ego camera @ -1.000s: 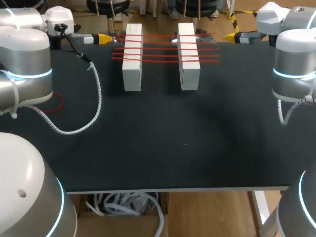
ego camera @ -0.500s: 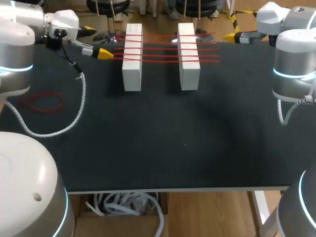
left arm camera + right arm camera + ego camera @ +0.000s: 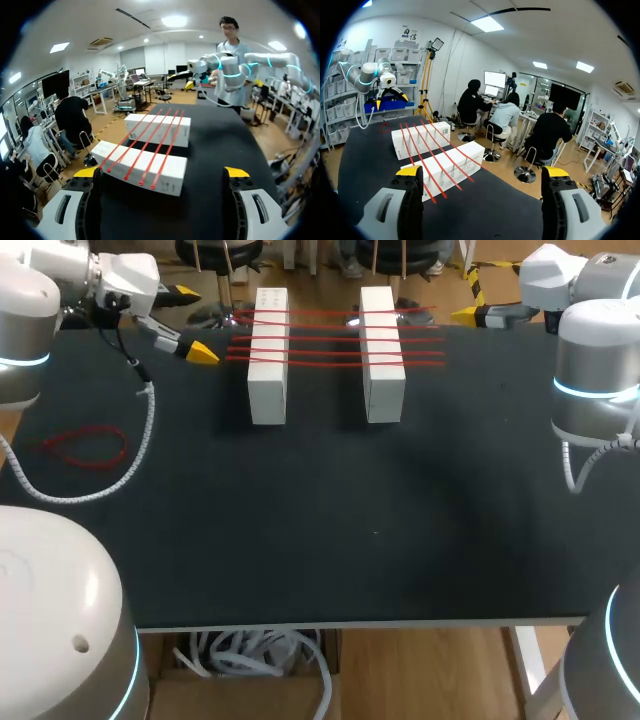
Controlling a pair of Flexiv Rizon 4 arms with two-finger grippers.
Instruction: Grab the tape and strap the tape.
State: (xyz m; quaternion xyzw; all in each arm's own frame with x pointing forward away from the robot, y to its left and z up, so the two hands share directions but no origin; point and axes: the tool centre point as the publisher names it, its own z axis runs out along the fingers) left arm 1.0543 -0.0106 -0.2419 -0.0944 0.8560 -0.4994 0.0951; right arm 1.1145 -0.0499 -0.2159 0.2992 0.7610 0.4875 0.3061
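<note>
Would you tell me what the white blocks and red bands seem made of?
Blocks: probably matte white cardboard or foam, with crisp edges and flat faces. Bands: thin, taut, straight red strands, likely elastic rubber or cord.

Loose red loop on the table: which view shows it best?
Head view: the loose red loop lies whole and unobstructed. The right wrist view shows only a faint red trace past the white blocks; the left wrist view misses it.
</note>
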